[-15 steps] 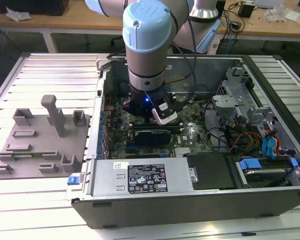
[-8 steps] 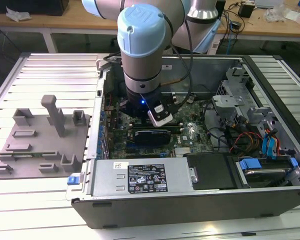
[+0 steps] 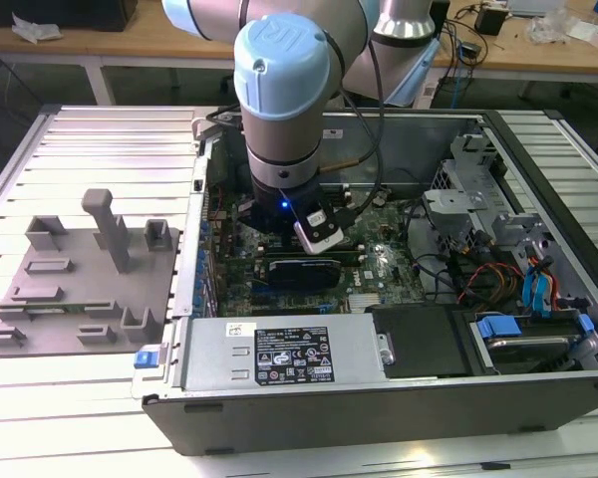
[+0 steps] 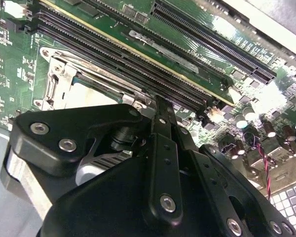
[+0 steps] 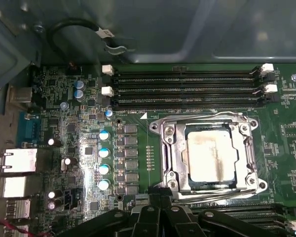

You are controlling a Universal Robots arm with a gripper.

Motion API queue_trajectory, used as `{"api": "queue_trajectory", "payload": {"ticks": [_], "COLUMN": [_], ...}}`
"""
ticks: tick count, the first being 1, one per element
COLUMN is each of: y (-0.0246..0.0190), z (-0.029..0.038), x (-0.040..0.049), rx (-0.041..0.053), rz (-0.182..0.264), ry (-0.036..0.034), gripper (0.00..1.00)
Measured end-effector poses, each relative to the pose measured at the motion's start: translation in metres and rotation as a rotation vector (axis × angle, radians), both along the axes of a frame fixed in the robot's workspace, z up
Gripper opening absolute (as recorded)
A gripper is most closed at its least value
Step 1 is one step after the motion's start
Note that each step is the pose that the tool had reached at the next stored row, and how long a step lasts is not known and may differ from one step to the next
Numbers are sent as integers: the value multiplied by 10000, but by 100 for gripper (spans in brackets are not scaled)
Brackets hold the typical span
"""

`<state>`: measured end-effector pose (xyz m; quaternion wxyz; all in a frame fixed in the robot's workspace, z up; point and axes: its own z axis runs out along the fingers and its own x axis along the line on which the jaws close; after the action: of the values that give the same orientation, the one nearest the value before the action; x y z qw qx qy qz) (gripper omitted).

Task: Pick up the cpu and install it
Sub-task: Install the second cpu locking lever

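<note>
In the first wrist view the gripper (image 5: 155, 210), its fingers drawn together on nothing, hangs just beside the metal-framed socket (image 5: 170, 148) where the cpu (image 5: 210, 158) lies flat inside the frame, on the green motherboard (image 5: 133, 148) below the memory slots (image 5: 187, 86).

cpu (image 5: 211, 159) | seated in socket (image 5: 170, 163) (metal-framed) | motherboard (image 5: 89, 123)

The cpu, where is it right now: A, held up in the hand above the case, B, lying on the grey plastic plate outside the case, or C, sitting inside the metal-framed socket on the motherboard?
C: in the first wrist view the cpu lies flat inside the metal-framed socket on the green motherboard.
</note>
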<state>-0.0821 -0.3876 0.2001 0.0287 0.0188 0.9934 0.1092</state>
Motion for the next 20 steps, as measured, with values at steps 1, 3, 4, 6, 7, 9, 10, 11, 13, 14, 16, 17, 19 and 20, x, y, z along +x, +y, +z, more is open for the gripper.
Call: {"api": "queue_trajectory", "payload": {"ticks": [1, 3, 4, 6, 7, 9, 10, 11, 13, 14, 16, 17, 19, 20], "y": [1, 2, 3, 4, 4, 6, 6, 7, 8, 8, 9, 8, 9, 10], "z": [-3, -8, -10, -13, -14, -17, -18, -19, -21, -23, -29, -32, -33, -34], "x": [0, 0, 0, 0, 0, 1, 1, 1, 0, 0, 0, 0, 0, 0], "rx": [22, 53, 74, 86, 91, 99, 97, 97, 95, 95, 95, 92, 88, 86], "rz": [0, -1, 0, 0, 0, 0, 1, 2, 0, 1, 0, 0, 0, 0], "ry": [0, -1, -2, -1, -1, -3, -2, 0, 0, 0, -1, 0, 1, 0], "gripper": [11, 11, 11, 11, 11, 11, 11, 11, 11, 11, 11, 11, 11, 11]}}
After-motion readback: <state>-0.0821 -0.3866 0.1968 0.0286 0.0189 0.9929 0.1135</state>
